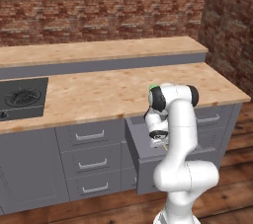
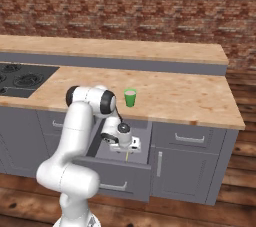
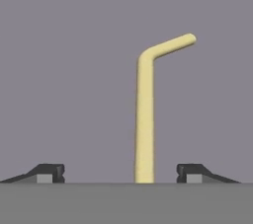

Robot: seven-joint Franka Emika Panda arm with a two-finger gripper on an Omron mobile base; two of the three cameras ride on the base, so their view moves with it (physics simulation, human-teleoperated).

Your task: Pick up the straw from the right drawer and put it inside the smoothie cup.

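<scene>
Straw [image 3: 145,119] is lying flat on the floor of the pulled-out right drawer [image 2: 116,173], dead centre between my gripper's [image 3: 120,171] wide-apart fingers, nothing clamped, smoothie cup [image 2: 130,97] up on the counter above the drawer.

The smoothie cup [image 2: 130,97] is set upright on the wooden counter [image 2: 180,96], near its front edge. The straw [image 3: 145,119] is laid on the grey floor of the right drawer [image 2: 112,173], which is pulled open below the counter.

A glossy white arm [image 2: 75,136] of rounded segments with black joint bands and small dark fingertips [image 3: 47,172].
</scene>
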